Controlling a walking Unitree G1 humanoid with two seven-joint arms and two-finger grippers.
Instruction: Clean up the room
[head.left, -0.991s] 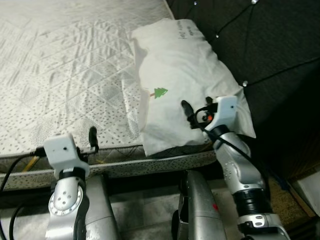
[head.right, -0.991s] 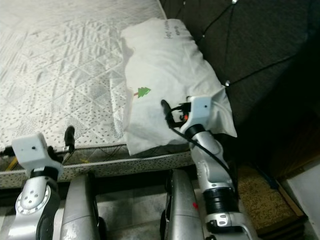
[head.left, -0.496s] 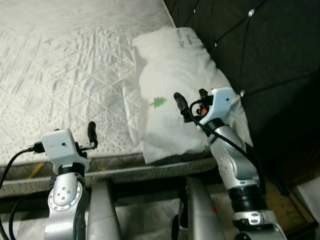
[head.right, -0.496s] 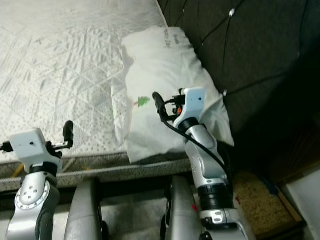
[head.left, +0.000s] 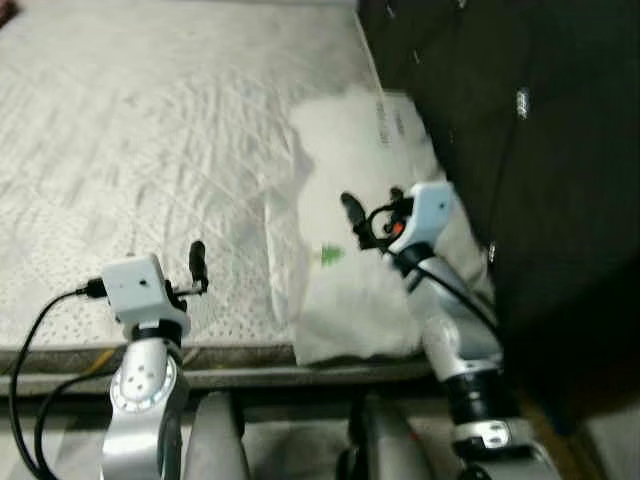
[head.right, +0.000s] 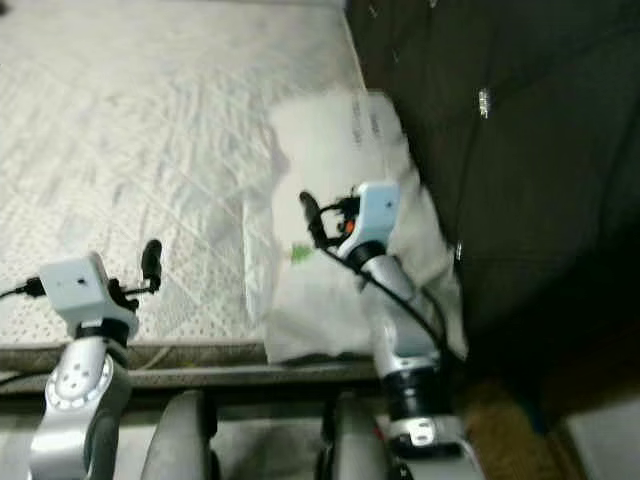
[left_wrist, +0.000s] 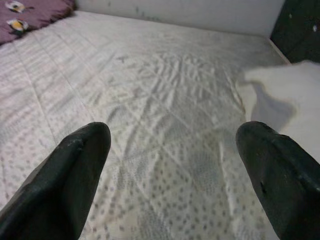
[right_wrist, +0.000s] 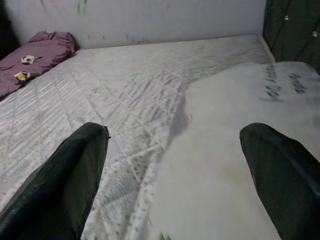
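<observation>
Both tools spread; right tool (head.left: 362, 222) over white pillow (head.left: 375, 160).

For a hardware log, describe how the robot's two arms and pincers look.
Both arms are silver metal with rounded joint housings, each ending in a white boxy wrist block. The left pincer and right pincer have long black fingers. A black cable loops from the left wrist; black cables and an orange-red spot sit at the right wrist.

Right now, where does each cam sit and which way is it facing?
Left and right eye: on the head, looking down at the mattress and white pillow; both arms show.
Left wrist: along the open left gripper, across the mattress.
Right wrist: along the open right gripper, over the pillow.
Both wrist views share the purple bedding.
</observation>
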